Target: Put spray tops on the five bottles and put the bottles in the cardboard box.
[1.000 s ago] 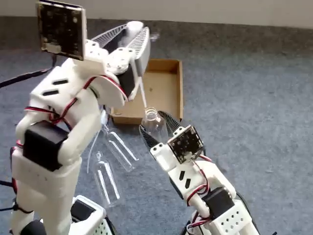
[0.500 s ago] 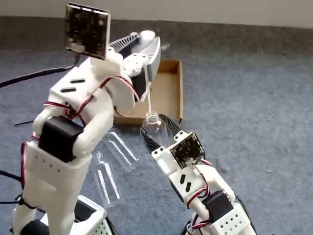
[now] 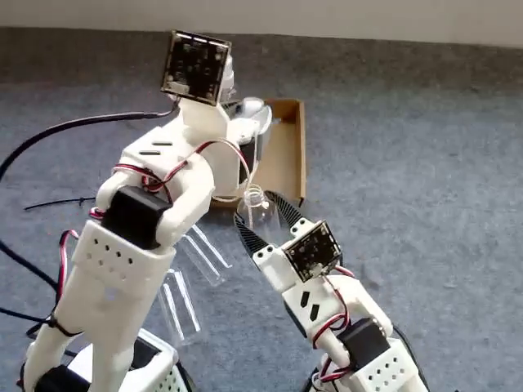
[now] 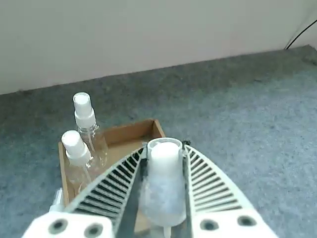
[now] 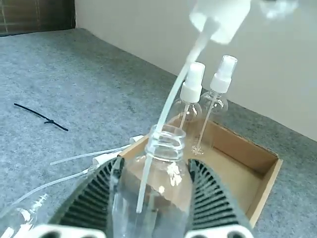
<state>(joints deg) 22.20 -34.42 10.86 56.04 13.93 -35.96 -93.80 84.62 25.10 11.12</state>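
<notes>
My right gripper is shut on a clear open-necked bottle, held upright in front of the cardboard box. Above it my left gripper is shut on a white spray top. Its thin dip tube runs down into the bottle's neck. Two capped bottles stand side by side inside the box.
Two clear bottles lie on the grey carpet near the left arm's base. Loose spray tops with long tubes lie beside them. A black cable tie rests farther out on the carpet.
The left arm has swung over toward the box and lowered the spray top, so its tube now enters the bottle's neck. The right gripper and bottle stayed still.
</notes>
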